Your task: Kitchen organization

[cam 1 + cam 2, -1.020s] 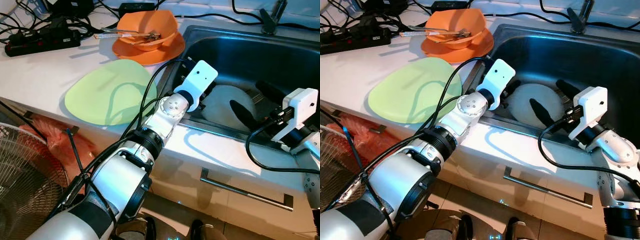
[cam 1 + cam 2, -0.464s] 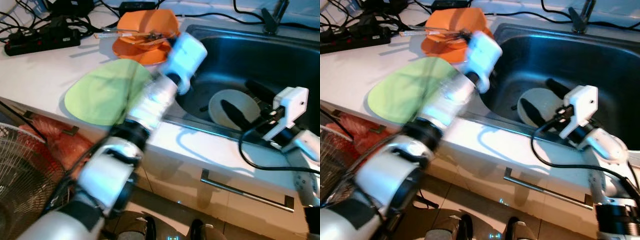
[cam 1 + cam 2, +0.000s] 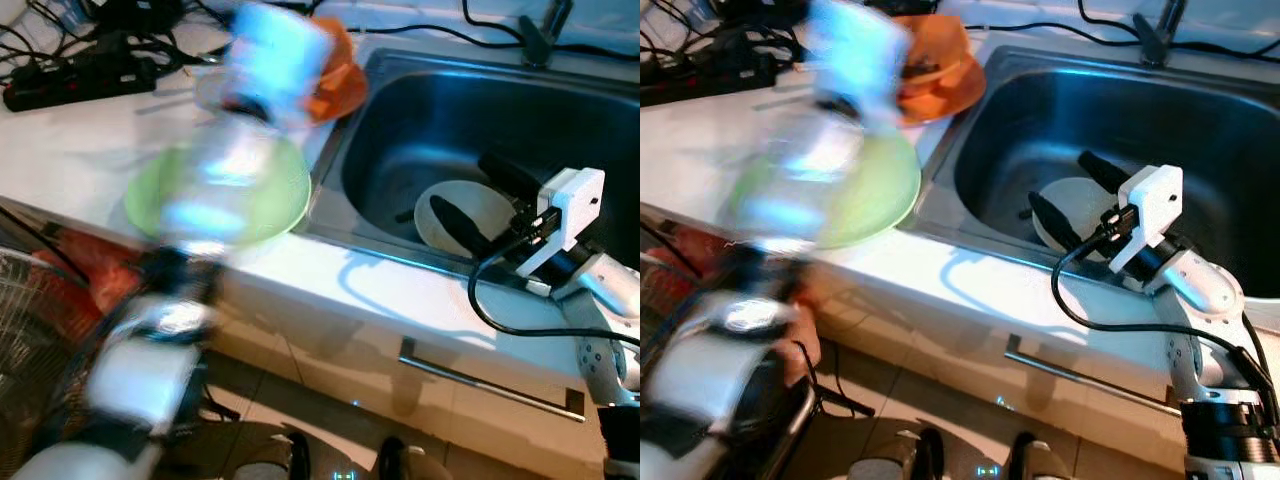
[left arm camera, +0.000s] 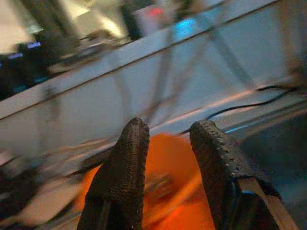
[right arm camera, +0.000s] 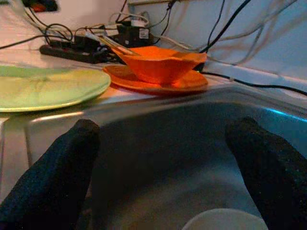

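Note:
A white plate point(image 3: 1080, 236) lies on the bottom of the steel sink point(image 3: 420, 110). My right gripper point(image 3: 482, 198) hangs just above it, open, one black finger on each side and nothing held. My left arm point(image 3: 230, 170) is a blur raised over the counter. In the left wrist view my left gripper point(image 4: 168, 128) is open and empty, pointing at the orange bowl point(image 4: 165, 158). That bowl point(image 5: 163, 62) sits on an orange plate point(image 5: 158, 82) left of the sink. A flat green plate point(image 3: 285, 200) lies nearer the counter's front edge.
A utensil point(image 5: 115, 45) rests in the orange bowl. A black power strip with tangled cables point(image 3: 80, 75) is at the back left. The tap point(image 3: 545, 30) stands behind the sink. A drawer handle point(image 3: 490, 380) runs below the counter front.
My left arm has swung up out of the sink and leftwards over the counter, uncovering the white plate. My right gripper has stayed open over the plate, shifting only slightly.

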`<state>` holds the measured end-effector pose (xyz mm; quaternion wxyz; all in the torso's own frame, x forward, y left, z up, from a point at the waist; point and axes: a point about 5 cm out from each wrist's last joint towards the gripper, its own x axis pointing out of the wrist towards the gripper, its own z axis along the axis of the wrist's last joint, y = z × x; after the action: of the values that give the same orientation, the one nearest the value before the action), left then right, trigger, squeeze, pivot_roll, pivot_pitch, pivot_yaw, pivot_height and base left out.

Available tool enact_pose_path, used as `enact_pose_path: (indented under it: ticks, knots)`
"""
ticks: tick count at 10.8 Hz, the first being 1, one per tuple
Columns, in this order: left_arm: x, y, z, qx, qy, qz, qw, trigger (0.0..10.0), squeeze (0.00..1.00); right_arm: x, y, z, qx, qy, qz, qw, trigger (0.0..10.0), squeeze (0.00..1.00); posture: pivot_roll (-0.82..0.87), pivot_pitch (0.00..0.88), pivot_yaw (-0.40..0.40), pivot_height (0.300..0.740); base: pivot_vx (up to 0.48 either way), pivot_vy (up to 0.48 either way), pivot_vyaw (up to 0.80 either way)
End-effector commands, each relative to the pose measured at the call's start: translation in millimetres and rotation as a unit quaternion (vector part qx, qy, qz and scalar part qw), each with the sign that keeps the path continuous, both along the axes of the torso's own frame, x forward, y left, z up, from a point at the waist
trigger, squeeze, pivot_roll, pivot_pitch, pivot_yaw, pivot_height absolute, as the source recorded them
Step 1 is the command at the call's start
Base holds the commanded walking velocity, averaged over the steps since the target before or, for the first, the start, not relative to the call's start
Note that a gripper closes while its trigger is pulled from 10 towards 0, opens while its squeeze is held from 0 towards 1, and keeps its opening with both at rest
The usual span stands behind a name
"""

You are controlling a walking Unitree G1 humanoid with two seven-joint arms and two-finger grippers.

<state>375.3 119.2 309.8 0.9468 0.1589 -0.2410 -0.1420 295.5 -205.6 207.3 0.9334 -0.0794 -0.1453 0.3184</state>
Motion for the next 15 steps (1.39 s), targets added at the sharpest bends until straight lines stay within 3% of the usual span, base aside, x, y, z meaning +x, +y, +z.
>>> enact_pose_path:
  ticks: [1,2,3,5,7,11,14,15]
  knots:
    - [-5.1,19.0,-3,-0.001,0.012,0.021,1.000,10.0,0.00,0.1,4.7,-1,0.007,0.001,0.017,1.000,10.0,0.00,0.10,0.187,0.058,0.740,0.000,0.000,0.00]
    - [-9.4,36.5,-8,-0.005,0.022,0.047,0.999,10.0,1.00,1.5,6.4,-1,0.009,0.002,0.022,1.000,10.0,0.00,0.11,0.190,0.049,0.740,0.000,0.000,0.00]
    - [-18.8,55.1,-13,-0.014,0.037,0.073,0.996,10.0,1.00,4.2,8.1,-1,0.010,0.004,0.027,1.000,10.0,0.00,0.13,0.193,0.040,0.740,0.000,0.000,0.00]
    - [-34.2,73.3,-16,-0.033,0.055,0.095,0.993,10.0,1.00,6.8,12.1,-1,0.012,0.005,0.038,0.999,10.0,0.00,0.14,0.196,0.031,0.740,0.000,0.000,0.00]
    - [-47.2,88.9,-14,-0.080,0.069,0.096,0.990,10.0,1.00,8.1,12.1,-1,0.011,0.006,0.042,0.999,10.0,0.00,0.15,0.202,0.023,0.740,0.000,0.000,0.00]
    - [-65.1,103.2,-31,-0.152,0.119,0.093,0.977,10.0,1.00,8.8,13.0,-2,0.012,0.009,0.047,0.999,10.0,0.00,0.15,0.207,0.016,0.740,0.000,0.000,0.00]
    - [-75.3,106.5,-35,-0.160,0.134,0.099,0.973,10.0,1.00,10.5,14.2,-3,0.010,0.012,0.050,0.999,10.0,0.00,0.16,0.213,0.013,0.740,0.000,0.000,0.00]
    - [-82.4,110.5,-50,-0.181,0.157,0.110,0.965,10.0,1.00,11.3,15.1,-4,0.009,0.013,0.053,0.998,10.0,0.00,0.17,0.214,0.011,0.740,0.000,0.000,0.00]
